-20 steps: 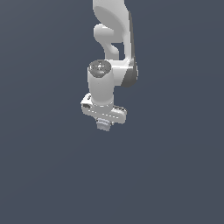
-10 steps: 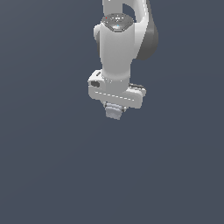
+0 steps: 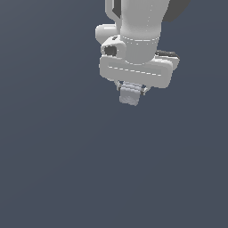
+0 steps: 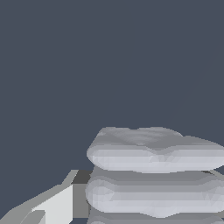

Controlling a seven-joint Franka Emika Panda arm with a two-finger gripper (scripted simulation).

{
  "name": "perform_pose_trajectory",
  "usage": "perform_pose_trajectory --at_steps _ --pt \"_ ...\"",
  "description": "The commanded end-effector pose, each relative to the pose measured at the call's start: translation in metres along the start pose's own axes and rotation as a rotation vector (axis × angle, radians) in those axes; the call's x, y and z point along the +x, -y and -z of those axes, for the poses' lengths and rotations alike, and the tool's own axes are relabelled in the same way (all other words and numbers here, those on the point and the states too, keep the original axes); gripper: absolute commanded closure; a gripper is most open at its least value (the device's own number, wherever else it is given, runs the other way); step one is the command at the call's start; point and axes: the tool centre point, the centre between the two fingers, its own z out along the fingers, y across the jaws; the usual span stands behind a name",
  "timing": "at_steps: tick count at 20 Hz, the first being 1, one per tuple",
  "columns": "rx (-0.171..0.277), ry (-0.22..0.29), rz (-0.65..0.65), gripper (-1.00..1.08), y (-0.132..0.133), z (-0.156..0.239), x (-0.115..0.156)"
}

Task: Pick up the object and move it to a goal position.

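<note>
Claw clenched on block, held aloft under arm, clear of dark ground. Wrist cam: block ridged, layered, pressed against one finger.

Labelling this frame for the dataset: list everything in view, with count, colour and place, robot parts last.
block: 1, pale grey, ridged in layers, held under the gripper in the exterior view; fills the near part of the wrist view.
background: 1, plain dark blue-grey surface, all around; no other items on it.
arm: 1, white, coming down from the top of the exterior view.
gripper: 1, white body, closed on the block; one light grey finger shows beside the block in the wrist view.
</note>
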Motion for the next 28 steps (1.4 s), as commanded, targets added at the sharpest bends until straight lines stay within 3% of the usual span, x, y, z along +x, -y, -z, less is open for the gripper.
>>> perform_pose_trajectory --at_steps 1,14,28 --pt "-0.001 0.001 0.0 1.08 0.011 0.025 -0.002" --pt "0.001 0.001 0.0 1.08 0.052 0.116 -0.004" --pt "0.002 0.002 0.0 1.08 0.068 0.151 -0.002"
